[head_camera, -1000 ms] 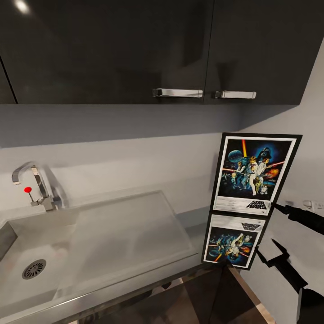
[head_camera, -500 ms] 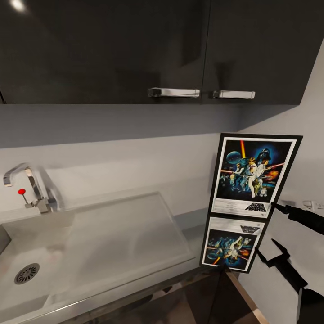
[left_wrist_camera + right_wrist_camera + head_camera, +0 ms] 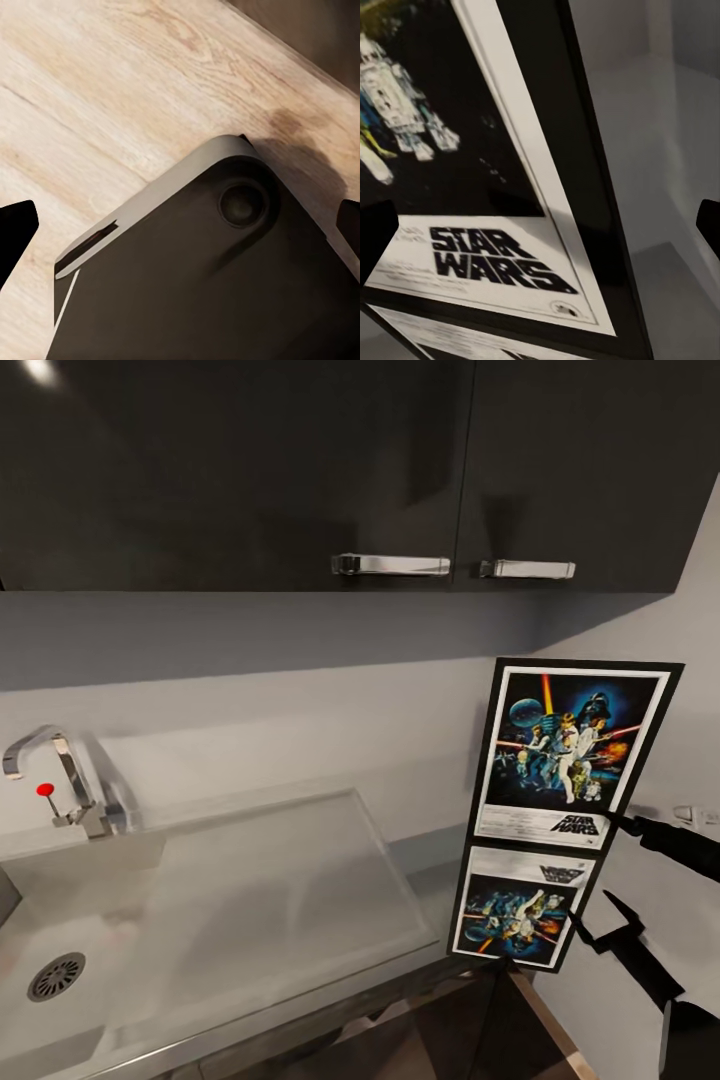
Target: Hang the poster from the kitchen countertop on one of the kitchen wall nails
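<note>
Counter (image 3: 300, 1000): glossy steel, sink at left.
Poster (image 3: 572, 755): upright at right; likely stiff, light; grip lower right edge.
Right gripper (image 3: 612, 872): jaws wide, beside frame.
Left gripper: jaws wide, over floor.

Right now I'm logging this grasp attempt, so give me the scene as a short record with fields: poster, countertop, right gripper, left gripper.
poster: upright poster standing on the worktop's right end, by the side wall; its reflection lies below it
kitchen countertop: grey countertop with sink and drainboard; faucet at the left
right gripper: right gripper beside the poster's lower right edge, jaws apart, one finger tip at the frame, no grip yet
left gripper: left gripper over wooden floor and the robot's dark base, jaws apart
</note>
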You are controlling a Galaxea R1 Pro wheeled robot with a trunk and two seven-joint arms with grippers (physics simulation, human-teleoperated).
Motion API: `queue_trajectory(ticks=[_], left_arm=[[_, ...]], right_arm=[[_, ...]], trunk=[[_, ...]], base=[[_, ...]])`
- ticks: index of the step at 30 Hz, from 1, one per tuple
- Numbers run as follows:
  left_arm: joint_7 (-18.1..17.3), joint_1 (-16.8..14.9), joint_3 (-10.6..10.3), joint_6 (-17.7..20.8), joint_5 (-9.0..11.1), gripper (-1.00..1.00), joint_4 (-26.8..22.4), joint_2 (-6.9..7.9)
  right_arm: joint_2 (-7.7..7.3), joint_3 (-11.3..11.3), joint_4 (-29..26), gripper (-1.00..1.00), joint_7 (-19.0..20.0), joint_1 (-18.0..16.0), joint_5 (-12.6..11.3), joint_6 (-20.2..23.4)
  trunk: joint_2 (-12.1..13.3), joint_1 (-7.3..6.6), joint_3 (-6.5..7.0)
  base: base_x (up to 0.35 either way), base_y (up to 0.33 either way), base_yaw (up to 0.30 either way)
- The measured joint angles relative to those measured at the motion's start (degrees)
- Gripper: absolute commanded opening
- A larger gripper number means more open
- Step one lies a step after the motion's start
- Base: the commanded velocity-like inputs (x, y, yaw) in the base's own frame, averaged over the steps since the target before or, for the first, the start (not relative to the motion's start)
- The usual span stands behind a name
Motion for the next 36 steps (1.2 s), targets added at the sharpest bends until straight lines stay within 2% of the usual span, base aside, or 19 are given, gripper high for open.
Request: queue_trajectory(ticks=[18,32,36], left_arm=[[0.08,0.00,0.01,0.00,0.23,1.00,-0.02,0.00],[0.08,0.00,0.01,0.01,0.23,1.00,-0.02,0.00],[0.07,0.00,0.01,0.00,0.20,1.00,-0.02,0.00]], right_arm=[[0.05,0.49,0.17,1.00,-1.12,0.04,0.59,-0.14],[0.21,1.31,0.16,1.00,-0.32,0.09,1.98,-2.26],[0.75,1.46,0.11,1.00,0.30,0.10,2.03,-2.60]], trunk=[[0.00,0.00,0.00],[0.00,0.00,0.00],[0.00,0.00,0.00]], base=[[0.001,0.001,0.000],[0.000,0.000,0.000],[0.000,0.000,0.000]])
